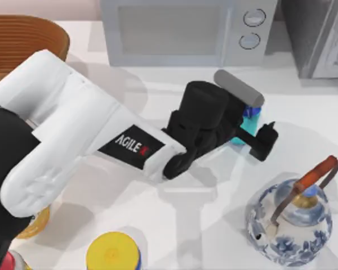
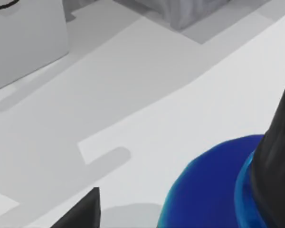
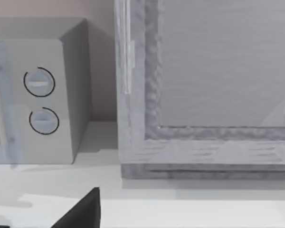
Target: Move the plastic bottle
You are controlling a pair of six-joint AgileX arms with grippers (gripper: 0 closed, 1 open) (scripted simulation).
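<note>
Straddling the plastic bottle (image 1: 250, 125), the left gripper (image 1: 254, 126) sits near the middle of the table, a little toward the top view's right, with one dark finger (image 1: 266, 140) on the bottle's near side and the rest of the black wrist housing covering most of it from above. Whether the jaws are pressed onto the bottle or merely close around it I cannot tell; only slivers of turquoise show beside the finger. In the left wrist view the bottle's blue shoulder (image 2: 209, 185) bulges up close to the lens, with a black finger (image 2: 275, 171) lying right against it and a second fingertip (image 2: 83, 211) well apart on the other side. A grey cylinder (image 1: 238, 87), part of the left gripper's wrist, shows tilted in front of the microwave (image 1: 186, 31) that stands at the back of the white table (image 1: 203, 219). Toward the right front stands a blue-and-white teapot (image 1: 290, 222) with a brown handle, near the bottle but not touching it. A yellow-lidded can (image 1: 114, 252) stands at the front left, and a wooden basket (image 1: 22, 42) sits at the back left corner. The right wrist view looks at the microwave's two dials (image 3: 40, 102) and a grey cabinet (image 3: 204, 90) beside it, with one dark fingertip (image 3: 80, 211) of the right gripper at its edge; how its jaws stand I cannot tell.
</note>
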